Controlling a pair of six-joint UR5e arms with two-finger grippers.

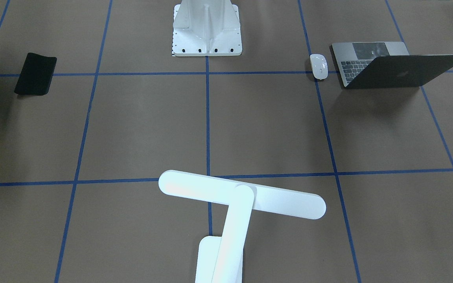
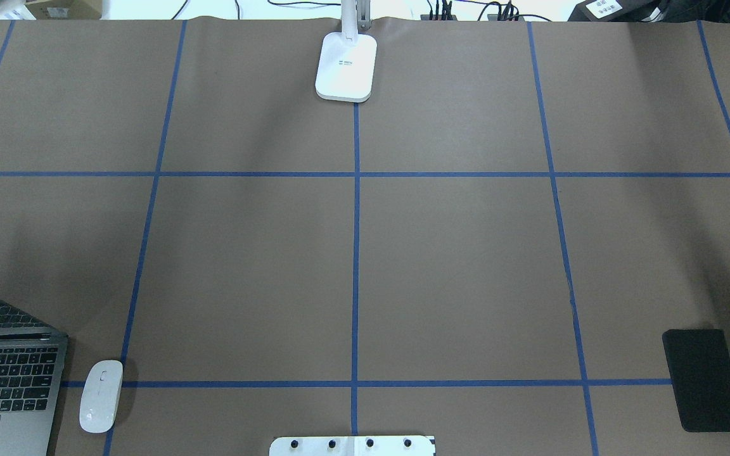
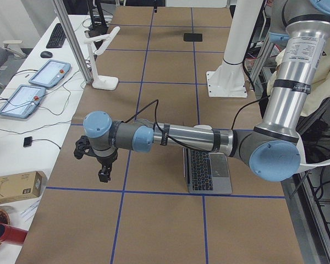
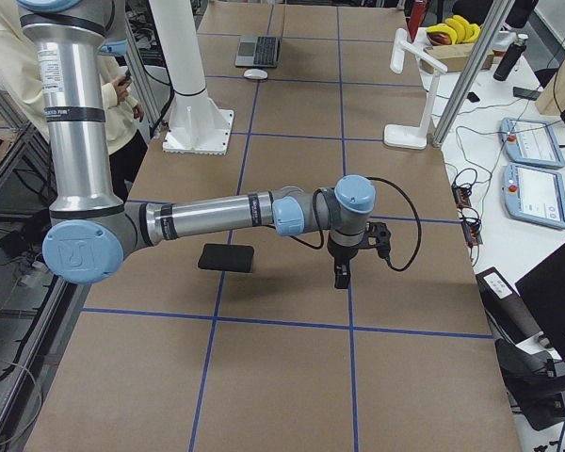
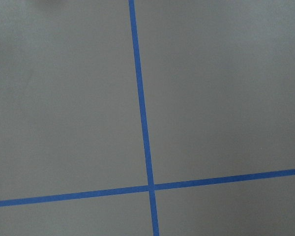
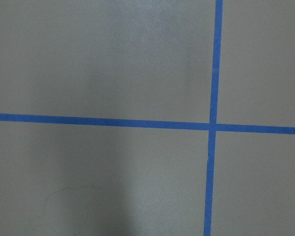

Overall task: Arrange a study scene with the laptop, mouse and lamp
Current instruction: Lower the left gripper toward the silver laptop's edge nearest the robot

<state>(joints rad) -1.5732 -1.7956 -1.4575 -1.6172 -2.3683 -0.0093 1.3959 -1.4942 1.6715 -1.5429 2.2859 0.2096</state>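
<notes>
Risk: mouse (image 1: 318, 67) just beside open laptop (image 1: 391, 65), grabbing one may knock the other; can't tell if left fingers (image 3: 104, 175) or right fingers (image 4: 340, 276) are spread.

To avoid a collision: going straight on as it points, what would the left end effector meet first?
It points down: the left end effector would likely meet the table near a blue tape crossing; the wrist view shows nothing else.
</notes>
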